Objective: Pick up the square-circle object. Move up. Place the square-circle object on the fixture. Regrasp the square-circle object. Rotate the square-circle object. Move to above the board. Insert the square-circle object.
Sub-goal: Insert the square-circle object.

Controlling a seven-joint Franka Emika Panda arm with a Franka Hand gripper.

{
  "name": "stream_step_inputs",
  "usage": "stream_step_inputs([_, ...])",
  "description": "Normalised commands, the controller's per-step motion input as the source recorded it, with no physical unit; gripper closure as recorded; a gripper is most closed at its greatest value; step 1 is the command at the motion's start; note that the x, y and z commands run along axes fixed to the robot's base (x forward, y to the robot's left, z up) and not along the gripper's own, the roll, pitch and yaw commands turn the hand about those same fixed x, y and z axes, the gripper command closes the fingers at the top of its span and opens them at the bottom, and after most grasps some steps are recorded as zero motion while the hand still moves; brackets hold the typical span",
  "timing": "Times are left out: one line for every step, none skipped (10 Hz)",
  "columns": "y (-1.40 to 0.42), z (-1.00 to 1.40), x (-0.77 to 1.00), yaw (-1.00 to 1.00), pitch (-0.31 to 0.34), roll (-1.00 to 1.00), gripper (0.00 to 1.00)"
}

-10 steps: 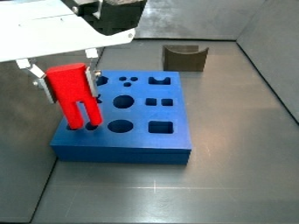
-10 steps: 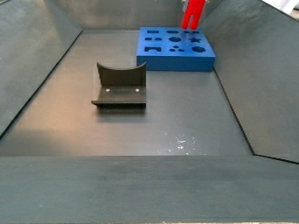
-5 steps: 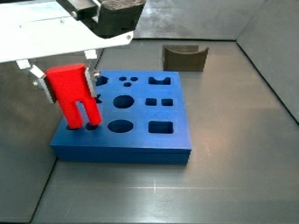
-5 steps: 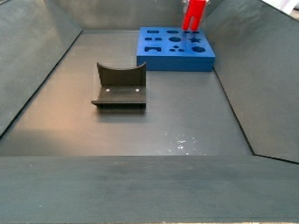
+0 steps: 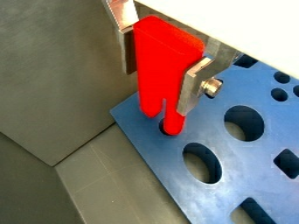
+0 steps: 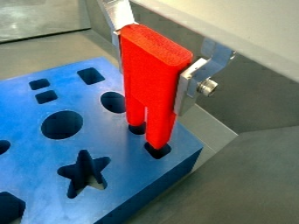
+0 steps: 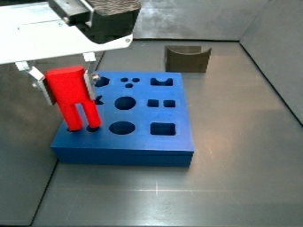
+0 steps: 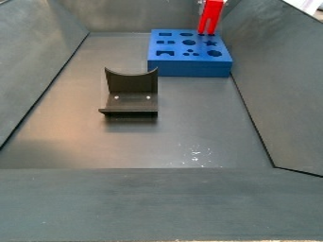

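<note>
**Two red prongs near the holes at the board's corner**

Two parallel prongs of the small bright red plastic square-circle object point straight down, their tips just above adjacent holes at a corner of the large flat blue board. In both wrist views the block stands upright, its solid head uppermost. The gripper is clamped on that head: flat silver fingers press against opposite sides of the red block, one on each flank, with a round bolt head showing on the nearer plate.

In a side view the red piece stands at the near left edge of the blue slab, with the white body of the gripper directly above it. Round, square and star-shaped openings cover the rest of the slab's top face. How far the prong tips are above their holes cannot be told.

The small dark olive-grey fixture, with a curved notch in its top, stands on the grey floor well apart from the blue slab. In a side view taken from the opposite end, the same dark fixture sits near the middle of the floor, while the blue board lies farther back with the red block upright over its far right corner.
</note>
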Motion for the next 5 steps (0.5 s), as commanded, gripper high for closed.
stream_step_inputs([-0.04, -0.7, 0.0, -0.08, -0.143, 0.0, 1.0])
stream_step_inputs([-0.01, -0.72, 0.0, -0.06, -0.131, 0.02, 1.0])
stream_step_inputs([0.0, -0.29, 0.0, 0.0, -0.039, 0.0, 1.0])
stream_step_inputs([0.0, -0.01, 0.0, 0.0, 0.0, -0.04, 1.0])
stream_step_inputs([0.0, -0.32, 0.01, 0.0, -0.026, 0.0, 1.0])
